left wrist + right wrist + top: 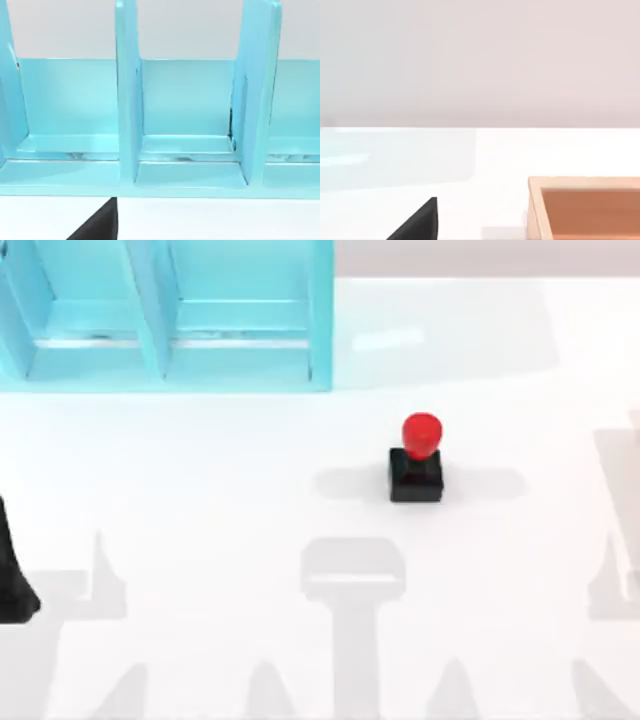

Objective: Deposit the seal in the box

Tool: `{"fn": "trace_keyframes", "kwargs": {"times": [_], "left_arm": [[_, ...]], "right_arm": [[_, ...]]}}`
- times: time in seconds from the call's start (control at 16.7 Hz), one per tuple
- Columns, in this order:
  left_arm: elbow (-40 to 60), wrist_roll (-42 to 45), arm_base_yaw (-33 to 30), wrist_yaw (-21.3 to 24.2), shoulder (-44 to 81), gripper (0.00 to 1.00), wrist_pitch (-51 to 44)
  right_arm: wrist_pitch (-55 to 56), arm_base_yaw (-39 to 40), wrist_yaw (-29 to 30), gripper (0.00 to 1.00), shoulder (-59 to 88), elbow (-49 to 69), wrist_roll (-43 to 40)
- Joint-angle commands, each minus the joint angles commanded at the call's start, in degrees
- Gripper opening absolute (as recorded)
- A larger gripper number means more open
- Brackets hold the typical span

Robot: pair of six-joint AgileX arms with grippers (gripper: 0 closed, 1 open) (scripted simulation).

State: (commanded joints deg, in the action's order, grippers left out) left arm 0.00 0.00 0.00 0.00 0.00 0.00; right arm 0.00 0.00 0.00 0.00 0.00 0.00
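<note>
The seal (416, 462) stands upright on the white table, right of the middle in the top view; its red knob (421, 433) tops a black square base (416, 478). Nothing touches it. The box (536, 210) is an open tan wooden tray, seen from my right wrist, with its far left corner and orange inside showing. My left gripper (12, 580) is a dark shape at the table's left edge, far from the seal. A black part of my right gripper (420, 225) shows low in the right wrist view, short of the box.
A cyan shelf unit (165, 315) with upright dividers (127, 100) fills the back left of the table and faces my left wrist. White tabletop (250, 520) lies open around the seal, crossed by grey shadows.
</note>
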Motion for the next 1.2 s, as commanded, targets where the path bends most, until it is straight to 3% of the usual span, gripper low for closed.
{"fn": "trace_keyframes", "kwargs": {"times": [0.3, 0.54, 1.2], "left_arm": [[0.0, 0.0, 0.0, 0.0, 0.0, 1.00, 0.0], [0.0, 0.0, 0.0, 0.0, 0.0, 1.00, 0.0], [0.0, 0.0, 0.0, 0.0, 0.0, 1.00, 0.0]], "right_arm": [[-2.4, 0.9, -0.3, 1.00, 3.2, 3.2, 1.7], [-11.6, 3.9, -0.6, 1.00, 15.6, 14.7, 7.5], [-58.7, 16.8, 3.5, 1.00, 78.7, 66.1, 24.9]]}}
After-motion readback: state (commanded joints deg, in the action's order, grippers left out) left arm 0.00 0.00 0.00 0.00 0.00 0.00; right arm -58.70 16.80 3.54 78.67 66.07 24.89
